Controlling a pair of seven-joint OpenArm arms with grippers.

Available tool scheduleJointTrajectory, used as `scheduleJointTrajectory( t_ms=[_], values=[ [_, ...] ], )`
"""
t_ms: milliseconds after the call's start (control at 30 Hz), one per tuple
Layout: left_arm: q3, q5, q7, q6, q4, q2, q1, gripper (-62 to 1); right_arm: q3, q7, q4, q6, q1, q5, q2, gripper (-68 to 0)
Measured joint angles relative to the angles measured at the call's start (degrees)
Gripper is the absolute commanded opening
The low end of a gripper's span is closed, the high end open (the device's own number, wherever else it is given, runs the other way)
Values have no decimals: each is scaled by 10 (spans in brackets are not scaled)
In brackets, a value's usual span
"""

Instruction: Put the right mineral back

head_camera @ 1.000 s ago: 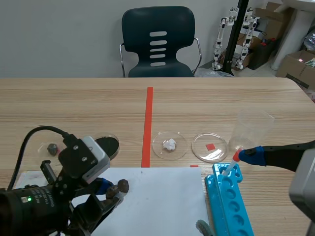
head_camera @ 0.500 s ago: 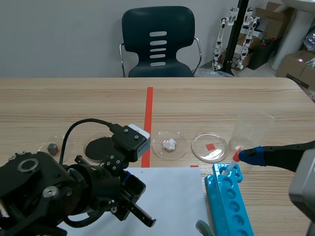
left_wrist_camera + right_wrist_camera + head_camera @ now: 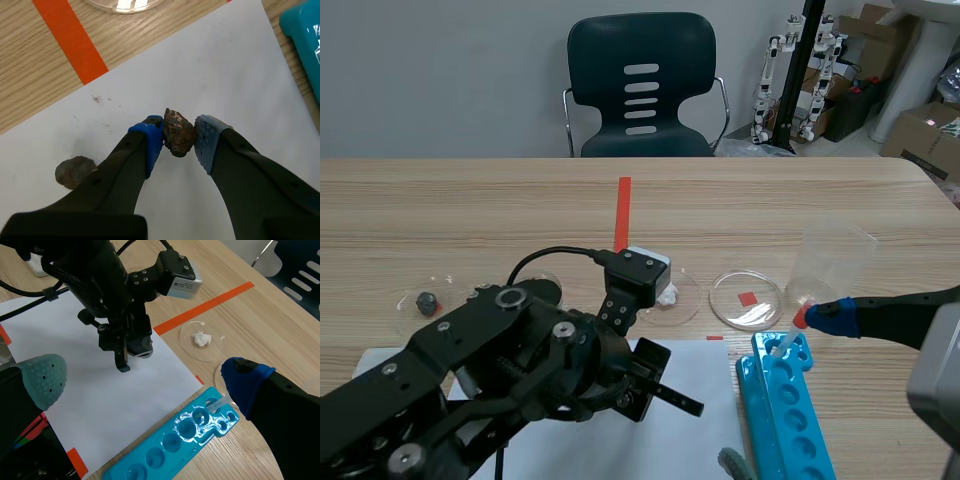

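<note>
In the left wrist view, my left gripper is shut on a rusty brown mineral, held just above the white paper. A second grey-brown stone lies on the paper beside the left finger. In the scene view the left arm stretches over the paper and hides the held mineral. Ahead stand petri dishes: one with a white mineral, and one with only a red mark under it. My right gripper is open above the blue rack.
A dish with a small grey stone and a dark dish stand at the left. A clear beaker stands at the right. A red-capped dropper leans in the blue rack. An orange tape line runs up the table.
The left arm has swung from the paper's left corner toward its middle and right, carrying the brown mineral. The right arm has not moved.
</note>
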Motion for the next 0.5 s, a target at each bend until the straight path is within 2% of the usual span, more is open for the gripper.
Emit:
scheduleJointTrajectory(
  t_ms=[500],
  values=[
    [0,9,2,0,-83,58,-33,-519,0,0,0,0,0,0,0,-22]
  ],
)
